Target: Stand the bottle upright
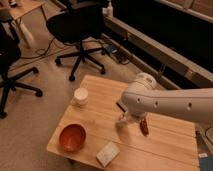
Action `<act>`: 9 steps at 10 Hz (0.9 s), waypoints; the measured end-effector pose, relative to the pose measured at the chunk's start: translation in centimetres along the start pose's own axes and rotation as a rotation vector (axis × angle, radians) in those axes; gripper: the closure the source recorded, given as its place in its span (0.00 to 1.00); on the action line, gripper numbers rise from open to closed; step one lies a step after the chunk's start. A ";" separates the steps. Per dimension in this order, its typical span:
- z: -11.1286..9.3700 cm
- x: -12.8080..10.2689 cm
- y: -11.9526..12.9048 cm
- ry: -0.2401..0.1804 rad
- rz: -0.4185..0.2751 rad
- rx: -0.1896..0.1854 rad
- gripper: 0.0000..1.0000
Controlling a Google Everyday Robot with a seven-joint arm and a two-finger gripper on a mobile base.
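My white arm reaches in from the right over the wooden table [165, 145]. My gripper [128, 118] hangs below the arm's rounded joint, close to the table's middle. A small pale shape [120, 122] shows at the gripper's lower left, above the tabletop. It is the gripper's own fingers. I cannot tell whether the bottle lies flat or stands, or whether the gripper holds it.
A dark red elongated object [144, 126] lies just right of the gripper. A squat white cup [80, 96] stands at the table's left, a red bowl [72, 137] at the front left, and a flat white box [107, 153] at the front edge. Black office chairs [77, 25] stand behind.
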 end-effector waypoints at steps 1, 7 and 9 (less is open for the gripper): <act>-0.1 -0.4 0.0 -0.009 0.001 -0.009 0.70; -0.4 0.8 -0.7 0.065 0.001 -0.031 0.70; -0.8 1.1 -1.1 0.116 -0.014 -0.023 0.70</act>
